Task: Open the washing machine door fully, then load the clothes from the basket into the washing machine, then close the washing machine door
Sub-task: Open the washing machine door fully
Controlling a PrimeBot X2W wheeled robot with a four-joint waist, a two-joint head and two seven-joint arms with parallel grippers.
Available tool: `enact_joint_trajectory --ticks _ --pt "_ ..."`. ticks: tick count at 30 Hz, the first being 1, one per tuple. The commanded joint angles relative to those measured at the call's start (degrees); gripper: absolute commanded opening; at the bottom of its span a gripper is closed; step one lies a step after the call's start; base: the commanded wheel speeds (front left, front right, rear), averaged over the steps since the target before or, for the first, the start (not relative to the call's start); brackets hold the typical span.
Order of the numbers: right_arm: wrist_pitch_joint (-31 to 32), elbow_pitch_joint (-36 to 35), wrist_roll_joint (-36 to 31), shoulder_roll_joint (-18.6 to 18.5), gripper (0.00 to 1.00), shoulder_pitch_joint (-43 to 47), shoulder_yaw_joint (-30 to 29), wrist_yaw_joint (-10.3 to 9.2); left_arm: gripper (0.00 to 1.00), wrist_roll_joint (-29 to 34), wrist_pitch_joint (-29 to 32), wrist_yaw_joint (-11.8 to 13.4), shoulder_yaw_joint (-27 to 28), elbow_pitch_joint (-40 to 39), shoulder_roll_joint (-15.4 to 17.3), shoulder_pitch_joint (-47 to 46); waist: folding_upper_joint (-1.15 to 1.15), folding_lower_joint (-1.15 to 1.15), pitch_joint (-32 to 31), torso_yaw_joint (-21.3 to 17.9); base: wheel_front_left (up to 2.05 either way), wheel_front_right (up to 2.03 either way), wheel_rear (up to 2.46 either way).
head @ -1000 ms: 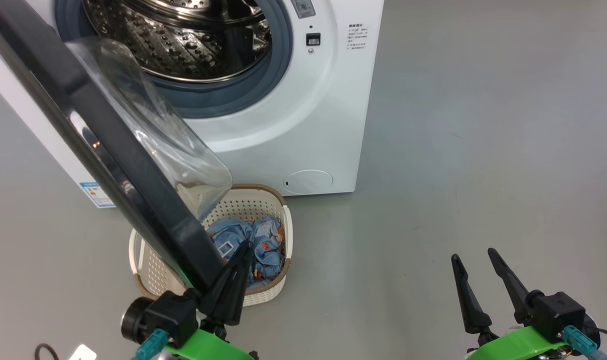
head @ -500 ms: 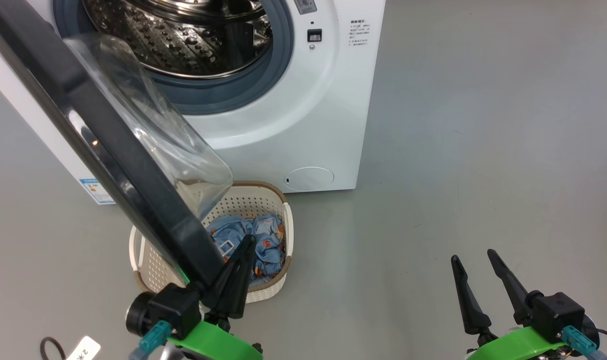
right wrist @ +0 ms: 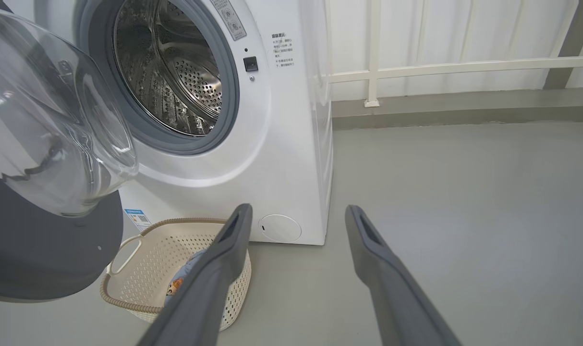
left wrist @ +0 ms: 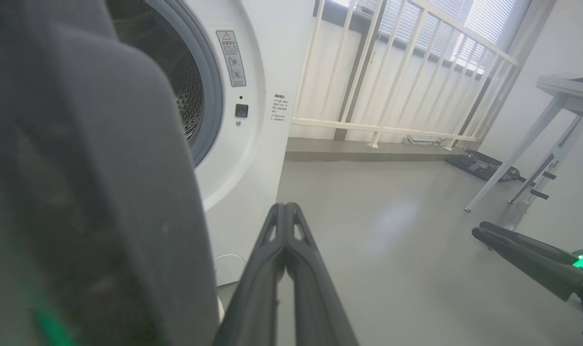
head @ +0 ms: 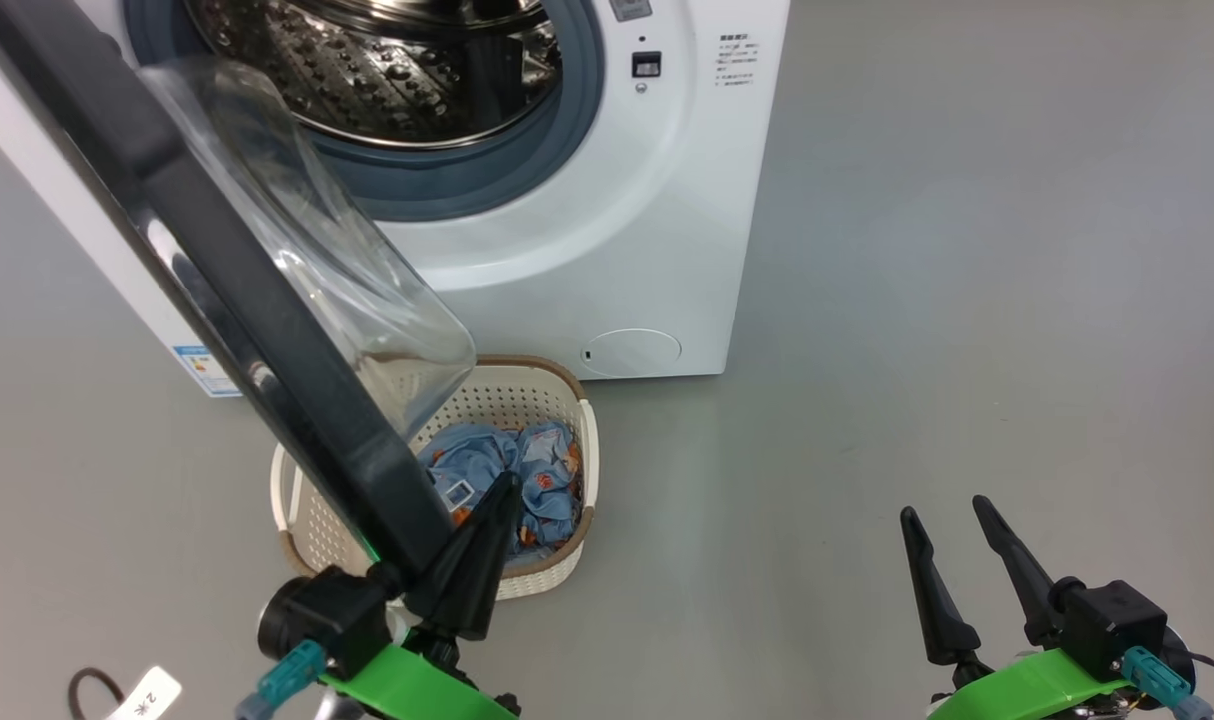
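The white washing machine (head: 567,230) stands at the top of the head view with its steel drum (head: 397,60) exposed. The washing machine door (head: 217,290) hangs open, its black rim running diagonally down and its glass bowl (head: 347,270) over the basket (head: 557,385). Blue clothes (head: 527,470) lie in that cream basket. My left gripper (head: 502,485) is shut, empty, its side against or very near the door's lower edge (left wrist: 104,216). My right gripper (head: 943,508) stands open over bare floor, well to the right. In the right wrist view the gripper (right wrist: 297,211) faces the machine (right wrist: 282,144) and basket (right wrist: 142,259).
Grey floor (head: 967,300) spreads to the right of the machine. A white railing (left wrist: 392,72) runs behind it, and a pale table's legs (left wrist: 527,149) stand at the far right. A cable and a tag (head: 137,695) lie near my base at the lower left.
The head view has shifted slightly, so machine and basket sit a little further right. My left gripper stays shut by the door's edge. The right gripper has not moved.
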Motion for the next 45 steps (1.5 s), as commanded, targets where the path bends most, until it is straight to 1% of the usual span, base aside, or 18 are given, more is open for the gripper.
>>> enact_joint_trajectory --ticks 1,4,12,17,26,34,45 --pt "-0.7 -1.1 0.5 -0.2 1.0 -1.9 1.9 0.09 0.0 0.2 -0.4 0.3 3.5 -2.1 0.9 -1.2 0.0 0.0 0.0 0.4 0.0 0.0 0.0" --pt "-0.7 -0.9 0.7 -0.2 1.0 -1.9 1.9 0.09 0.0 0.1 -0.4 0.3 4.9 -2.2 0.9 0.1 0.0 0.0 0.0 1.0 0.0 0.0 0.0" --pt "-0.7 -0.8 0.8 -0.2 1.0 -2.1 2.3 0.09 0.0 0.5 -0.4 0.3 5.3 -3.1 0.8 1.9 0.0 0.0 0.4 2.6 0.0 0.0 0.0" --pt "-0.7 -0.5 0.6 -0.2 1.0 -2.6 2.9 0.09 0.0 0.6 -0.4 0.3 7.5 -4.5 0.8 4.1 0.0 0.0 0.7 3.1 0.0 0.0 0.0" --pt "-0.7 -0.7 0.7 -0.2 1.0 -2.5 2.7 0.09 0.0 2.1 -0.4 0.3 6.9 -7.6 0.8 7.5 0.0 0.0 0.8 5.2 0.0 0.0 0.0" --pt "-0.7 -0.5 1.1 -0.2 1.0 -2.2 2.7 0.09 0.0 1.2 -0.4 0.6 9.0 -8.1 0.7 8.9 0.0 0.0 0.5 7.4 0.0 0.0 0.0" --pt "-0.7 -0.2 1.4 -0.2 1.0 -2.0 2.6 0.09 0.0 -0.1 -0.4 2.8 10.9 -8.1 0.7 9.1 0.0 0.0 0.1 9.5 0.0 0.0 0.0"
